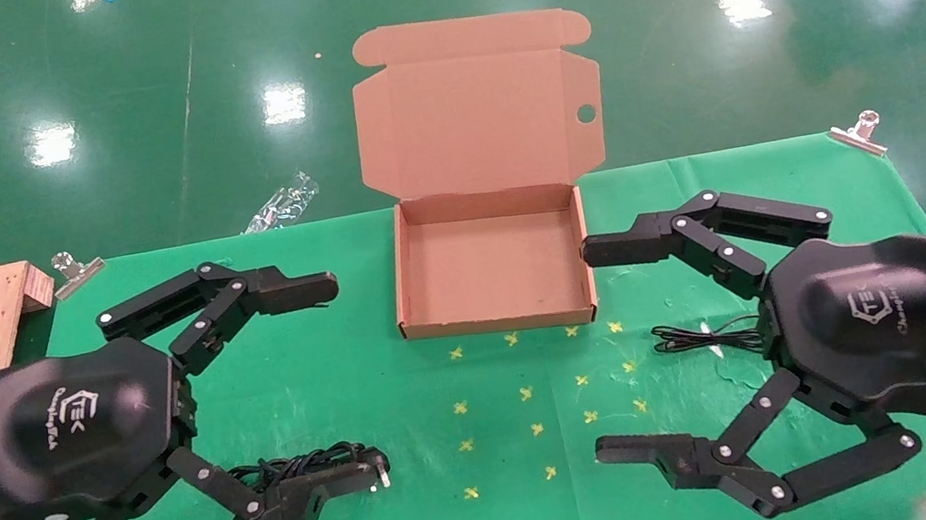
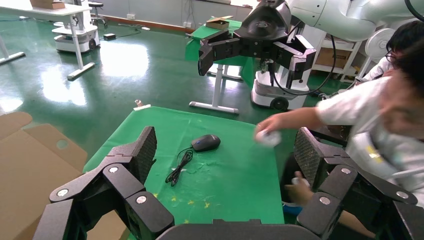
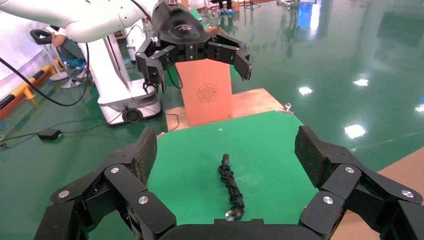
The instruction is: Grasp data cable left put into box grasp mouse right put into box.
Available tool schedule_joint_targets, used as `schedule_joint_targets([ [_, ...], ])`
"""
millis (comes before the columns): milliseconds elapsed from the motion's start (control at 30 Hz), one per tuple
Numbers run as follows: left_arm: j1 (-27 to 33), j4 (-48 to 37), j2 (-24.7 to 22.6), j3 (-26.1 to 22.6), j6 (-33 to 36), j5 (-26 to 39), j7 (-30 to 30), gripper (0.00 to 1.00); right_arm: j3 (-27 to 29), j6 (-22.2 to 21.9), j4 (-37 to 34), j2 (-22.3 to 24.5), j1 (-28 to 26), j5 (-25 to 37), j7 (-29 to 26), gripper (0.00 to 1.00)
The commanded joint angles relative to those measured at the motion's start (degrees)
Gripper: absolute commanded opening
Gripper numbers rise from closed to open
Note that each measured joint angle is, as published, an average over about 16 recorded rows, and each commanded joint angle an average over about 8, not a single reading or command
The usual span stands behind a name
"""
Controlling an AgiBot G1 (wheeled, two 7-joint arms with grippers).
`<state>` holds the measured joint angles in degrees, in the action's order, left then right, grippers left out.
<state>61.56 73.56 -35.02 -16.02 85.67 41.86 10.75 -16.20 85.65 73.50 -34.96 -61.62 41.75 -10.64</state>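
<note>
My left gripper [image 1: 344, 383] has its fingers [image 1: 298, 292] spread wide with nothing between them, and the right gripper [image 1: 600, 349] mirrors it, fingers [image 1: 622, 247] just as wide and just as empty. I judge both are held this way as a ready stance: each arm hangs above its own half of the desk [image 1: 547, 513], so each can drop onto its own item without crossing the other. The data cable [image 1: 310, 466] lies coiled on the green cloth under my left gripper's near finger, plug and silver prongs pointing toward the middle of the desk; the right wrist view shows it stretched out as a bundle [image 3: 231, 186] across from me. The mouse [image 2: 206, 143] rests on the cloth on the right side, hidden from the head camera by the right wrist housing, with only its thin wire [image 1: 709, 338] looping out toward the centre. The box [image 1: 492, 269] stands open at the far middle edge of the desk between the two grippers, tray empty, lid [image 1: 478, 115] folded back and upright. Both wrists sit level, palms facing inward toward each other, forearms coming in from the near corners. A person's hand [image 2: 267, 136] is reaching over the desk edge near the mouse, so I'd wait before lowering anything on that side.
</note>
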Motion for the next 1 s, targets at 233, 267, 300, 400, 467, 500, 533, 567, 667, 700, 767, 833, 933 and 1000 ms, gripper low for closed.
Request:
schedule_joint_targets([
  [233, 0.0, 0.0, 0.0, 0.0, 0.0, 0.0, 0.0, 1.0, 0.0, 0.0, 0.0, 0.0, 0.0, 0.0, 0.0, 1.0],
  [267, 0.0, 0.0, 0.0, 0.0, 0.0, 0.0, 0.0, 1.0, 0.0, 0.0, 0.0, 0.0, 0.0, 0.0, 0.0, 1.0],
  [300, 0.0, 0.0, 0.0, 0.0, 0.0, 0.0, 0.0, 1.0, 0.0, 0.0, 0.0, 0.0, 0.0, 0.0, 0.0, 1.0],
  [400, 0.0, 0.0, 0.0, 0.0, 0.0, 0.0, 0.0, 1.0, 0.0, 0.0, 0.0, 0.0, 0.0, 0.0, 0.0, 1.0],
  [467, 0.0, 0.0, 0.0, 0.0, 0.0, 0.0, 0.0, 1.0, 0.0, 0.0, 0.0, 0.0, 0.0, 0.0, 0.0, 1.0],
  [500, 0.0, 0.0, 0.0, 0.0, 0.0, 0.0, 0.0, 1.0, 0.0, 0.0, 0.0, 0.0, 0.0, 0.0, 0.0, 1.0],
  [533, 0.0, 0.0, 0.0, 0.0, 0.0, 0.0, 0.0, 1.0, 0.0, 0.0, 0.0, 0.0, 0.0, 0.0, 0.0, 1.0],
  [567, 0.0, 0.0, 0.0, 0.0, 0.0, 0.0, 0.0, 1.0, 0.0, 0.0, 0.0, 0.0, 0.0, 0.0, 0.0, 1.0],
  [667, 0.0, 0.0, 0.0, 0.0, 0.0, 0.0, 0.0, 1.0, 0.0, 0.0, 0.0, 0.0, 0.0, 0.0, 0.0, 1.0],
  [700, 0.0, 0.0, 0.0, 0.0, 0.0, 0.0, 0.0, 1.0, 0.01, 0.01, 0.01, 0.01, 0.01, -0.01, 0.0, 1.0],
  [767, 0.0, 0.0, 0.0, 0.0, 0.0, 0.0, 0.0, 1.0, 0.0, 0.02, 0.02, 0.03, 0.0, 0.04, 0.01, 1.0],
  [833, 0.12, 0.21, 0.25, -0.03, 0.0, 0.47, -0.17, 1.0, -0.11, 0.11, 0.22, 0.28, -0.09, 0.51, 0.1, 1.0],
  [933, 1.16, 1.54, 1.27, -0.57, 0.35, 3.19, -0.85, 1.0, -0.91, 0.27, 1.3, 1.86, -0.89, 3.88, -0.08, 1.0],
  [1000, 2.57, 2.54, 2.1, -1.46, 0.93, 6.46, -1.57, 1.0, -1.92, 0.24, 2.19, 3.51, -1.94, 7.9, -0.62, 1.0],
])
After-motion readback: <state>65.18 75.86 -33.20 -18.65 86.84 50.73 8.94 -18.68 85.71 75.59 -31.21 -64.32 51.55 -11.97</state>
